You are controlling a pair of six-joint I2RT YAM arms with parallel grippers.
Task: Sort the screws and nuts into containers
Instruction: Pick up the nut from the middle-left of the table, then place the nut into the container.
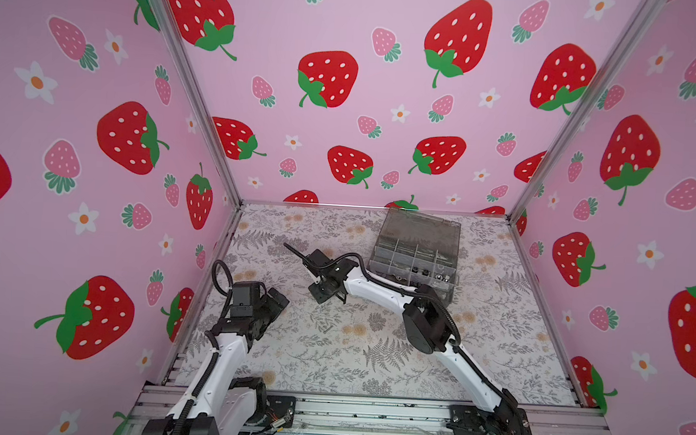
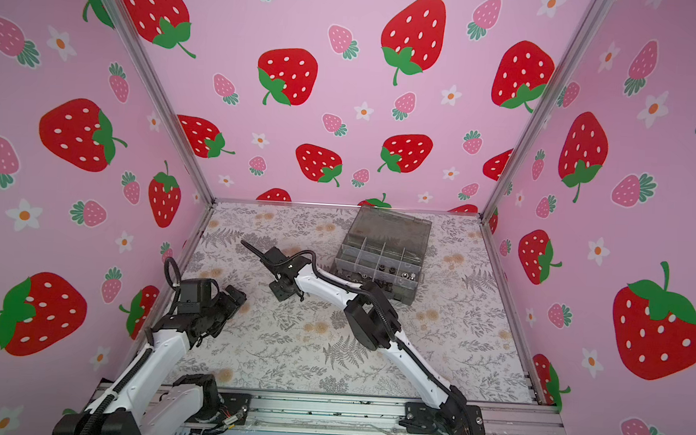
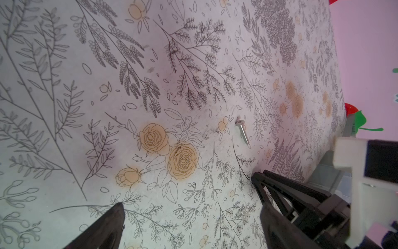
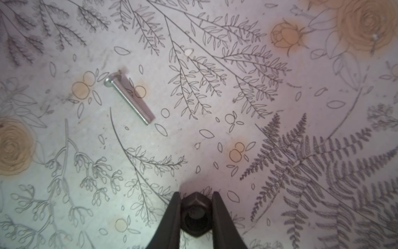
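In the right wrist view my right gripper is shut on a black hex nut, one finger against each flat side, down at the floral mat. A slim silver screw lies loose on the mat a little way from it. In both top views the right gripper is low over the mat's middle. The left gripper hangs open and holds nothing, near the left wall. Another silver screw lies on the mat. The grey organiser box holds the containers.
The organiser box stands at the back right with its lid raised; small black and silver parts lie in its front compartments. Strawberry-print walls close in three sides. A metal rail runs along the front edge.
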